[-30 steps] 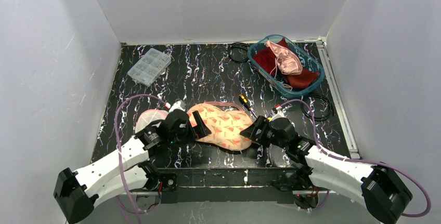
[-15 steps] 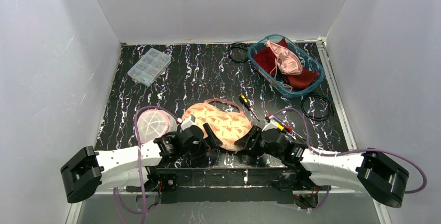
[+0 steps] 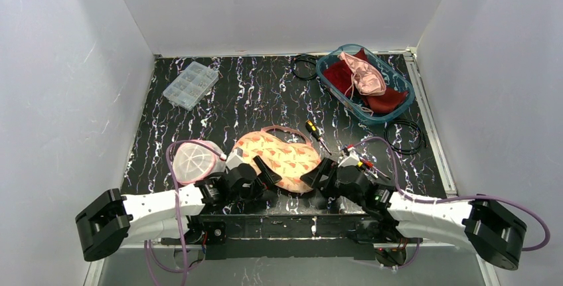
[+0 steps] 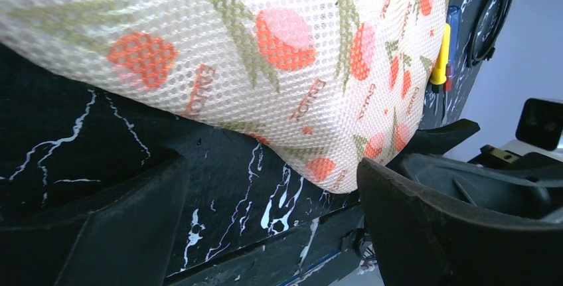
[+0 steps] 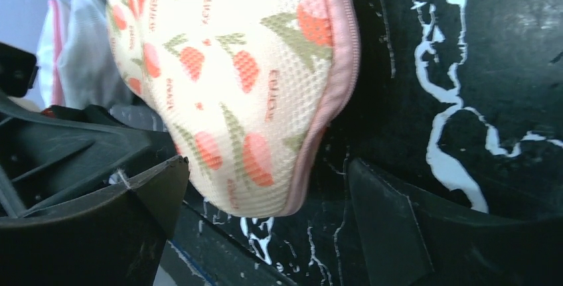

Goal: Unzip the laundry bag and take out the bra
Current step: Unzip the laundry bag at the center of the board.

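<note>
The laundry bag (image 3: 279,156) is cream mesh with orange and pink prints and pink trim, lying flat near the table's front edge. No bra shows in or around it. My left gripper (image 3: 265,174) is open at the bag's near left edge. In the left wrist view (image 4: 265,213) the bag (image 4: 265,54) lies just beyond the spread fingers (image 4: 451,219). My right gripper (image 3: 317,174) is open at the bag's near right corner. In the right wrist view (image 5: 265,219) the bag's pink-trimmed corner (image 5: 232,80) hangs between the fingers (image 5: 411,233), touching neither.
A white round mesh piece with pink edging (image 3: 191,160) lies left of the bag. A blue basket (image 3: 387,116) with red and pink garments stands back right. A yellow screwdriver (image 3: 313,132), small tools (image 3: 358,160), black cable rings (image 3: 406,137) and a clear parts box (image 3: 190,84) lie around.
My left arm has dropped low and both arms have drawn toward the front edge, so the grippers now face the bag's near edge. The white mesh piece is now uncovered. The bag has barely moved.
</note>
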